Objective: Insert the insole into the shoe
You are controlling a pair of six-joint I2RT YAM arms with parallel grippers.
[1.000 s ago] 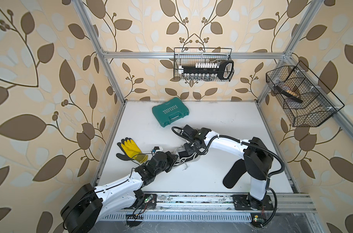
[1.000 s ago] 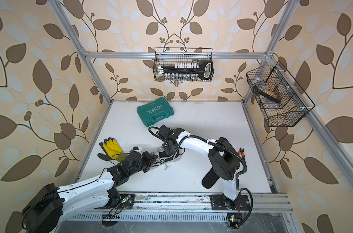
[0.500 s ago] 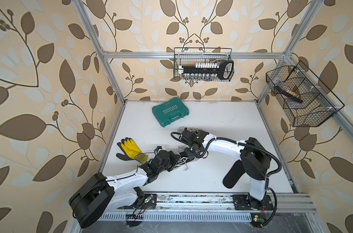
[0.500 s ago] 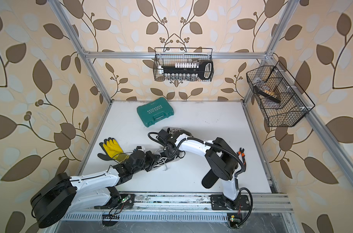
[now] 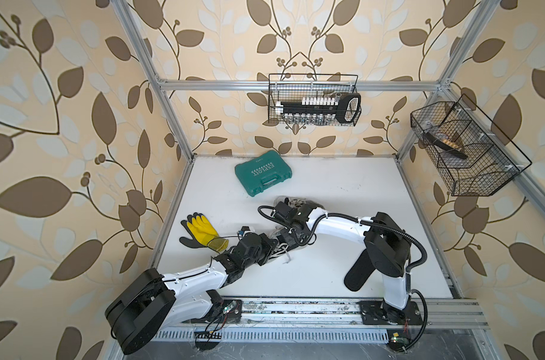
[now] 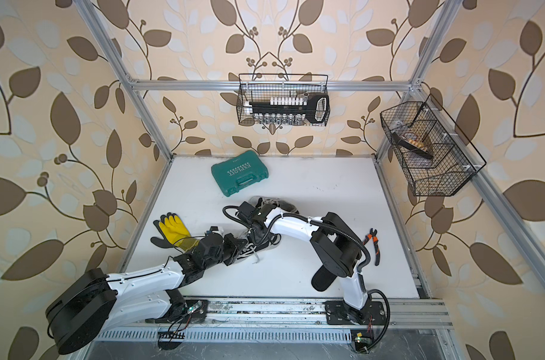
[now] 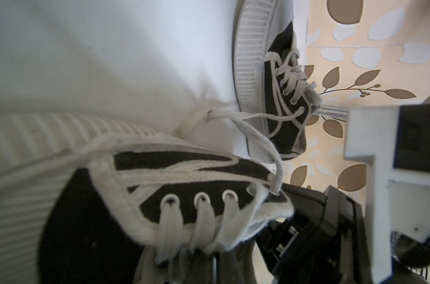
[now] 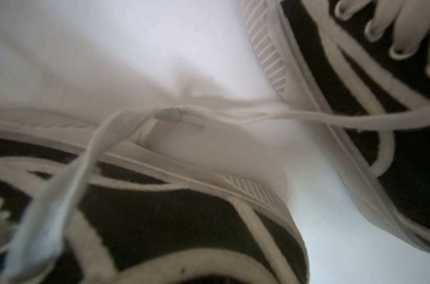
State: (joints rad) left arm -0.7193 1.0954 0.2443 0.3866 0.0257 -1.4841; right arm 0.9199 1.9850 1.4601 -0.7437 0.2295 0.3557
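Flanking the black-and-white shoe [image 5: 282, 251] at mid-table [image 5: 343, 193]: left gripper [image 5: 271, 246] at the laced end, right gripper [image 5: 291, 240] at the opening, both holding jaws pressed together. Lying flat, well apart beside the right arm's base: black insole [image 5: 358, 274].
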